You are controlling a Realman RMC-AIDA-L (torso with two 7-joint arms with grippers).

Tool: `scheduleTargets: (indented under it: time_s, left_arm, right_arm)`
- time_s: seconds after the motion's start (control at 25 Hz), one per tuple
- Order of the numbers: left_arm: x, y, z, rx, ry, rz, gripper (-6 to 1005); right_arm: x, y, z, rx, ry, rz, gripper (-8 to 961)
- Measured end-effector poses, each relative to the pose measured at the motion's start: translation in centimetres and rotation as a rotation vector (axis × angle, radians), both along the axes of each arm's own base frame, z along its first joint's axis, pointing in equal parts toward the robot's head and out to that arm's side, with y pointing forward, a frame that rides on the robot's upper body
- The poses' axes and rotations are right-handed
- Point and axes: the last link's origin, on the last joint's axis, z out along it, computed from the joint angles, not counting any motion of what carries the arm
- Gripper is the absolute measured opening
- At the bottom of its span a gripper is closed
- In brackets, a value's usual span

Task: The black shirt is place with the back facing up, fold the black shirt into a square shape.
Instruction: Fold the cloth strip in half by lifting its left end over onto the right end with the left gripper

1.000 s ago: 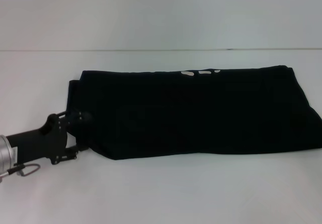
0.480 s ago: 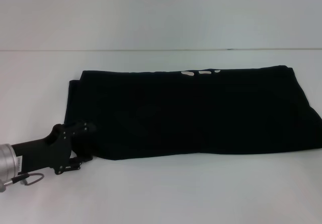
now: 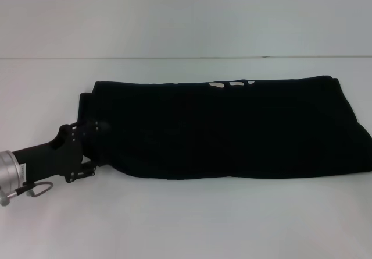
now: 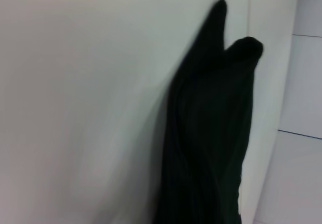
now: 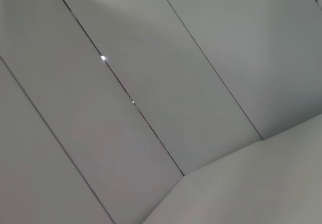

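Note:
The black shirt (image 3: 232, 131) lies folded into a long band across the white table, running from my left gripper to the right edge of the head view. A bit of whitish lettering (image 3: 231, 84) shows at its far edge. My left gripper (image 3: 95, 146) is at the shirt's near-left corner, shut on the cloth, and that corner is raised a little off the table. In the left wrist view the shirt (image 4: 211, 143) stretches away as a dark, wrinkled strip. My right gripper is out of view; its wrist camera shows only grey wall panels.
The white table (image 3: 186, 224) has bare surface in front of the shirt and to its left. The table's far edge (image 3: 174, 57) meets a pale wall. The shirt's right end reaches the edge of the head view.
My left gripper dipped toward the near edge of the shirt, then moved up and back. The shirt's near-left corner moved with it, and its near edge there has drawn in.

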Motion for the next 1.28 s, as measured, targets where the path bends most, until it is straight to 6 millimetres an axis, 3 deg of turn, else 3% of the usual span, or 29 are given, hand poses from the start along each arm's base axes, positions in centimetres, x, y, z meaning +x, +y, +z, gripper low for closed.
scheduleTargets:
  time_s: [0.6, 1.04, 1.28]
  left_arm:
    - [0.2, -0.5, -1.7, -0.088, 0.025, -0.012, 815]
    - [-0.4, 0.3, -0.7, -0.06, 0.087, 0.0, 807]
    - [0.5, 1.0, -0.6, -0.012, 0.061, -0.044, 803]
  right_arm:
    - [-0.1, 0.2, 0.1, 0.001, -0.003, 0.003, 831]
    - [0.1, 0.0, 0.3, 0.014, 0.004, -0.008, 832]
    - [0.1, 0.0, 0.3, 0.014, 0.005, -0.006, 833]
